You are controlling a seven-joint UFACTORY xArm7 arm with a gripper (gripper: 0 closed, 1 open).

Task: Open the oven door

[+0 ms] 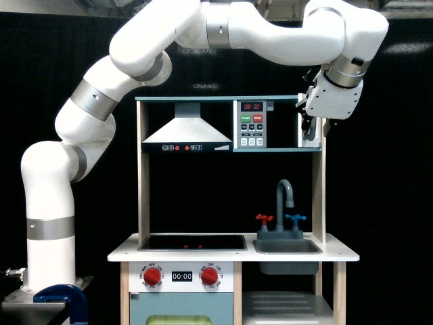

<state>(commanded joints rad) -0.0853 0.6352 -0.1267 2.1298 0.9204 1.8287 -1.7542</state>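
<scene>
The white arm (169, 47) rises from its base at the exterior view's left of the toy kitchen (233, 203), arches over the kitchen's top shelf and bends down at the kitchen's upper corner on the exterior view's right. The kitchen carries a grey range hood (186, 132) under the top shelf, a black cooktop (193, 242) on the white counter, and a grey sink (287, 246) with a grey tap (284, 196) beside the cooktop. Beside the hood, on the same upper shelf, sits the microwave keypad panel (251, 124) with a red display. The oven door (300, 130) stands swung out from the compartment beside that panel; only its thin white edge faces the camera, and the compartment reads as dark. The gripper (312, 130) hangs at that door edge, against the kitchen's side post; its dark fingers (310, 128) overlap the door edge, and they stand apart, not clamping it.
</scene>
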